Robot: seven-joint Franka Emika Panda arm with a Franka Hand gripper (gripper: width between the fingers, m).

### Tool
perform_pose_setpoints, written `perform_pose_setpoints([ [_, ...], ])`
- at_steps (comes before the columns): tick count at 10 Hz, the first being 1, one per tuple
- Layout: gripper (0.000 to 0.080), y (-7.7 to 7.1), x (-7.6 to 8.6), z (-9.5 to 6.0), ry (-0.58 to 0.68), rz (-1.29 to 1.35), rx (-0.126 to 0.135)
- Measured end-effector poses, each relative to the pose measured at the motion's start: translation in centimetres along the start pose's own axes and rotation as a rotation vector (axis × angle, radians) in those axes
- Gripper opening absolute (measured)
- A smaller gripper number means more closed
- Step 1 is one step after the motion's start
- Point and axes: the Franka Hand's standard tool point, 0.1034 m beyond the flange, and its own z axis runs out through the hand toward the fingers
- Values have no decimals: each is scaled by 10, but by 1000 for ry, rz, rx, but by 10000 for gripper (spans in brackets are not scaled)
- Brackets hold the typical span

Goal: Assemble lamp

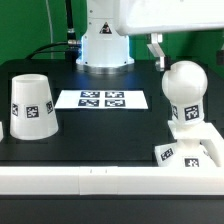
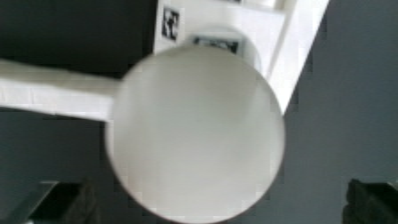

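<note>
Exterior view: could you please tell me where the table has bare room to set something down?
The widest bare patch of the table lies between the shade, the marker board, the base and the front rail. The exterior view's right is crowded: the bulb stands on the base, with the claw close by.
</note>
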Motion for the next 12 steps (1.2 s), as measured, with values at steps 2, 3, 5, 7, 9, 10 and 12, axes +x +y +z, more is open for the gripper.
perform_pose_setpoints([
  [2,698,5,3,-5,-156,8,23],
  [3,698,4,7,-5,-161,7,25],
  [5,698,4,7,-3,-163,6,25],
  [7,698,3,5,7,-166,4,25],
  [9,698,3,5,15,-157,3,23],
  [10,698,3,4,18,-153,3,23],
  [12,698,2,1,25,-146,3,21],
])
